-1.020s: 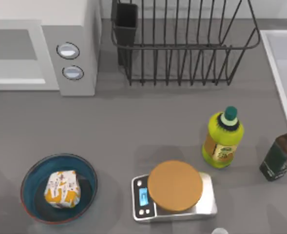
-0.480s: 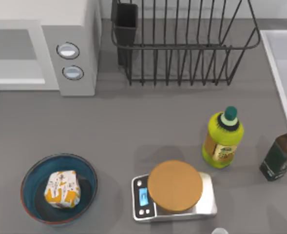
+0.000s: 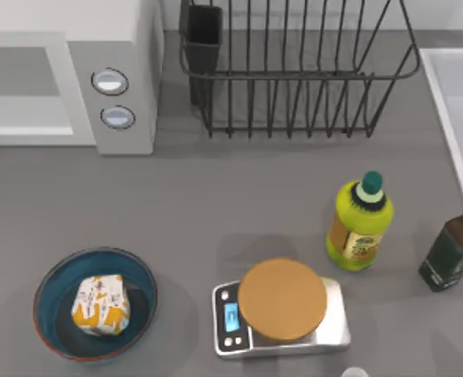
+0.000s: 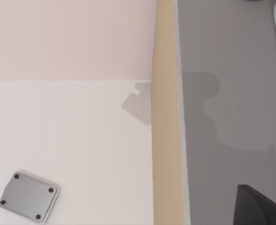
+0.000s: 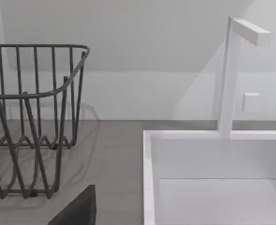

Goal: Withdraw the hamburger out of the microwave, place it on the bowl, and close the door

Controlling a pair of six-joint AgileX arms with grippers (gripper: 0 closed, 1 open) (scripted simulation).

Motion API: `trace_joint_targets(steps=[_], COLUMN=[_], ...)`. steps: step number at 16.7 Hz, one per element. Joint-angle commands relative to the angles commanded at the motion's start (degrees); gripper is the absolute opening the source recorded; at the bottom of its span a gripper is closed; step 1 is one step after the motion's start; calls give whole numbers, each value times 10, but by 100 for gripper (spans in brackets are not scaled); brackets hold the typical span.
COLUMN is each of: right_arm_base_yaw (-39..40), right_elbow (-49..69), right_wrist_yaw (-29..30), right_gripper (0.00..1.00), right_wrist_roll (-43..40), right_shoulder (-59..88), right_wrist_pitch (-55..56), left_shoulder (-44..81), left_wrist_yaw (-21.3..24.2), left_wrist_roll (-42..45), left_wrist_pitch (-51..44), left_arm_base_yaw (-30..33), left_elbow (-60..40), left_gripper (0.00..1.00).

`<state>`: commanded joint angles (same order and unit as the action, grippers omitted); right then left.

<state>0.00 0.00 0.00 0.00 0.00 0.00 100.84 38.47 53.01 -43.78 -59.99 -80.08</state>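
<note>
From above I see the hamburger [image 3: 100,305] in the bowl [image 3: 50,279] at the table's [image 3: 239,204] front left; microwave [image 3: 129,47] at back left, its door [image 3: 27,90] open. My right wrist camera faces the wire rack [image 5: 30,117] and a white sink [image 5: 212,183]. The wrapped bundle's long axis isn't readable. I can't tell either gripper's finger state.
</note>
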Motion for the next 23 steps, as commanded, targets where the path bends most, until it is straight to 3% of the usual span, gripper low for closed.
trace_joint_targets(steps=[3, 11, 18, 23], right_arm_base_yaw=[0, 0, 0, 0], right_elbow=[0, 0, 0, 0], right_wrist_yaw=[0, 0, 0, 0], right_gripper=[100, 100, 100, 100], right_wrist_roll=[0, 0, 0, 0], right_shoulder=[0, 0, 0, 0], right_wrist_pitch=[0, 0, 0, 0], left_shoulder=[9, 68, 61, -25], left_wrist_yaw=[0, 2, 0, -23], left_wrist_roll=[0, 3, -2, -53], left_wrist_pitch=[22, 210, 221, 270], left_arm_base_yaw=[-1, -4, 3, 50], left_elbow=[18, 145, 160, 264], left_gripper=[0, 0, 0, 0])
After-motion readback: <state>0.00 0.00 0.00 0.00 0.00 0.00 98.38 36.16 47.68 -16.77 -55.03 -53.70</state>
